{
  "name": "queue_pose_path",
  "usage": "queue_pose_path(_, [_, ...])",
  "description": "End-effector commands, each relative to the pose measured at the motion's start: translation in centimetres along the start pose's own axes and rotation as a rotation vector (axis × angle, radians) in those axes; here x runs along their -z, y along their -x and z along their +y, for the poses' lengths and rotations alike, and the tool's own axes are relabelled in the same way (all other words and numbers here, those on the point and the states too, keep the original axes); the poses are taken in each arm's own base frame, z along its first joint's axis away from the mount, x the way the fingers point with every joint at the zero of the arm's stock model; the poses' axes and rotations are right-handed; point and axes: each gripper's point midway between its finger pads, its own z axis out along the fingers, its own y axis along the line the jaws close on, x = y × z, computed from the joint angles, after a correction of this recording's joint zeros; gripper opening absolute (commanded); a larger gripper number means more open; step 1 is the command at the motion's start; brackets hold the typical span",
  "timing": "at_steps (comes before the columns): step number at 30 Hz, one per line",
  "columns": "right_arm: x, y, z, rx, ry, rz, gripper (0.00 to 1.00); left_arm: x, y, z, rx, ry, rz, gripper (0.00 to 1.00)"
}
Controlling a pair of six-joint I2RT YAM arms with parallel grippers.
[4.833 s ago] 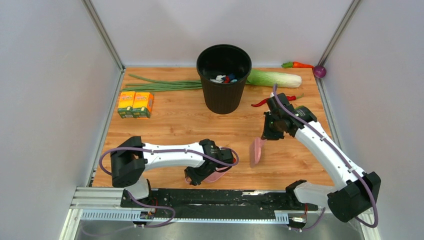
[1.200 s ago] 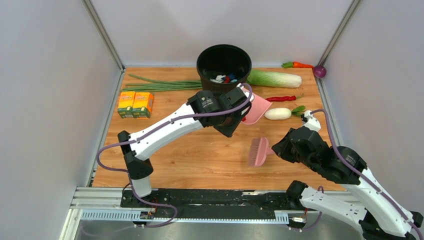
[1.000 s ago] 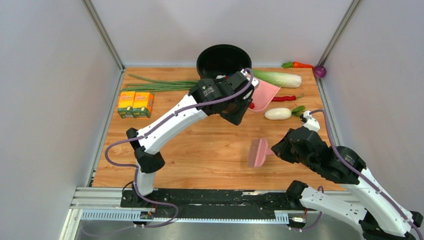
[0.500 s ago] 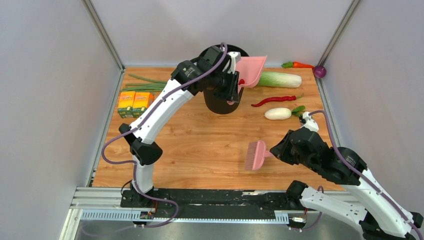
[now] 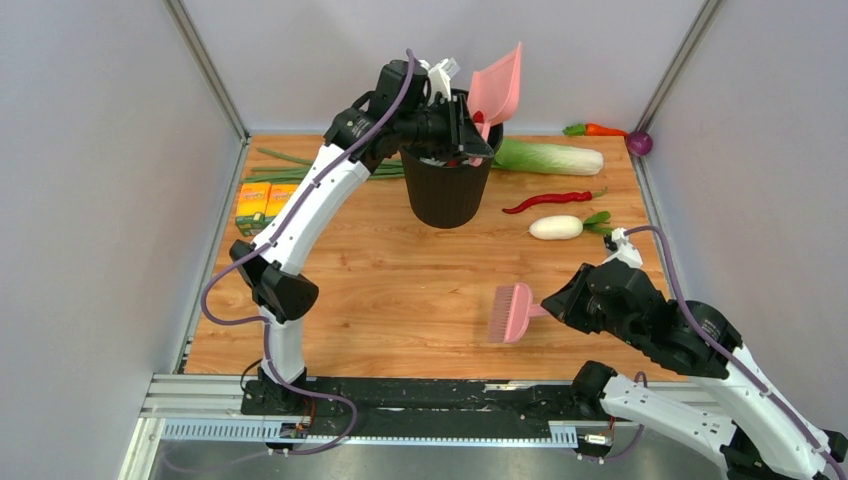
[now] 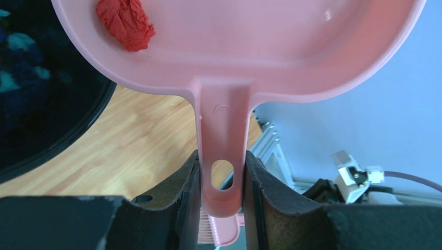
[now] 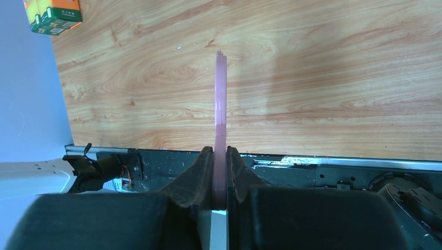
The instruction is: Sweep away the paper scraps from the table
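Red paper scrap (image 6: pixel 125 23) lies in dustpan (image 6: pixel 260 47) beyond left fingers (image 6: pixel 167 208).

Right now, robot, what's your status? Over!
Left gripper jaws shut on dustpan, raised by bin. One red paper scrap inside it. Right gripper jaws shut on brush. No blocker seen.

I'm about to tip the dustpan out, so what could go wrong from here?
The red scrap sits in a corner of the dustpan, which hangs by the bin rim, not its middle, so it may drop onto the table. The left gripper pinches only the handle's end; the pan could swivel. The wrist is near the rim and might nudge the bin.
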Motion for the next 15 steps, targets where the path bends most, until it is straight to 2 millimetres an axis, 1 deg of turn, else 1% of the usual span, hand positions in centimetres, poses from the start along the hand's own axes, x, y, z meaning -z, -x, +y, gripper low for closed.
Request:
queue_pose_path(1, [0.4, 0.0, 0.6, -0.034, 0.035, 0.005, 0.0, 0.1, 2.9, -2.8, 0.052, -0.193, -0.065, 0.0])
queue_pose_path(4, [0.5, -0.1, 0.6, -0.036, 0.037, 0.01, 0.0, -0.2, 3.8, -2.6, 0.095, -0.246, -0.081, 0.0])
queue_pose_path(8, [0.6, -0.2, 0.4, -0.043, 0.035, 0.013, 0.0, 0.1, 4.8, -3.5, 0.138, -0.348, -0.109, 0.0])
queue_pose_path(9, [0.6, -0.2, 0.4, -0.044, 0.037, 0.013, 0.0, 0.5, 5.2, -3.8, 0.14, -0.373, -0.123, 0.0])
queue_pose_path(10, [0.7, -0.2, 0.3, -0.047, 0.037, 0.013, 0.0, 0.3, 5.4, -3.9, 0.164, -0.408, -0.132, 0.0])
queue_pose_path(11, [0.8, -0.2, 0.3, -0.049, 0.038, 0.013, 0.0, 0.9, 5.8, -4.2, 0.164, -0.427, -0.15, 0.0])
queue_pose_path(12, [0.9, -0.2, 0.2, -0.052, 0.038, 0.013, 0.0, 0.9, 6.1, -4.2, 0.187, -0.462, -0.164, 0.0])
queue_pose_path(14, [1.1, -0.3, -0.1, -0.055, 0.033, 0.012, 0.0, 1.7, 6.7, -4.8, 0.224, -0.54, -0.196, 0.0])
queue_pose_path(15, [1.2, -0.3, -0.2, -0.059, 0.03, 0.01, 0.0, 2.7, 7.3, -5.4, 0.258, -0.581, -0.215, 0.0])
